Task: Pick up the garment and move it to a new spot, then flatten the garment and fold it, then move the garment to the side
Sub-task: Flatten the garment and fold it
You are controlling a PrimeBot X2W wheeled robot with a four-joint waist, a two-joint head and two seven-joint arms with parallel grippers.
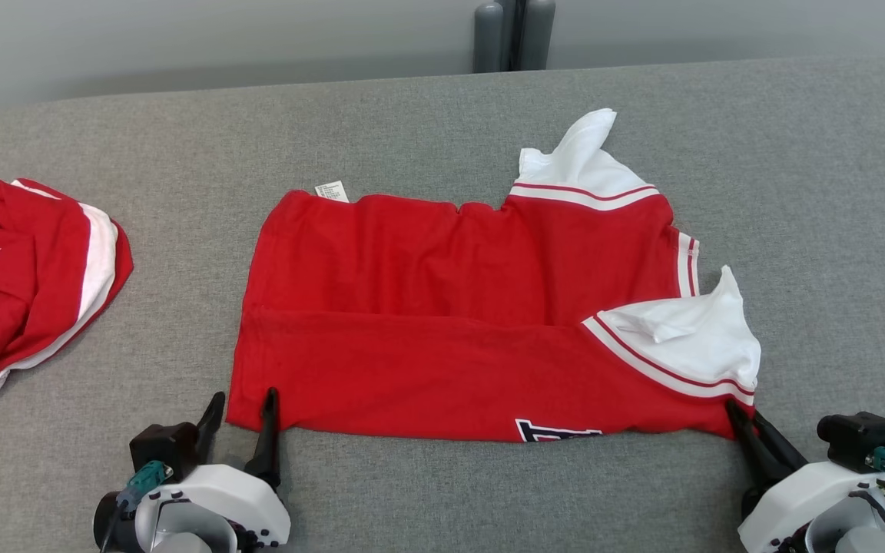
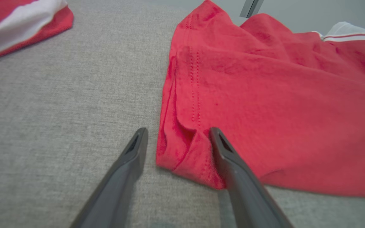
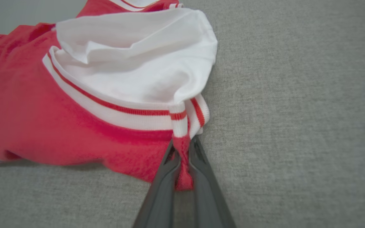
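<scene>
A red garment [image 1: 442, 307] with white sleeves and red-striped trim lies spread on the grey surface, its near half folded over. My right gripper [image 1: 736, 412] is shut on the garment's near right corner; in the right wrist view [image 3: 182, 144] red fabric [image 3: 74, 126] is pinched between the two dark fingers. My left gripper [image 1: 244, 402] is open at the near left corner. In the left wrist view [image 2: 177, 133] its fingers straddle the red hem corner [image 2: 185, 148], the right finger lying on the cloth.
A second red and white garment [image 1: 28, 284] lies crumpled at the left edge of the grey fabric surface [image 1: 412, 123]. Two dark grey posts [image 1: 513, 34] stand behind the far edge. Bare grey surface extends to the right.
</scene>
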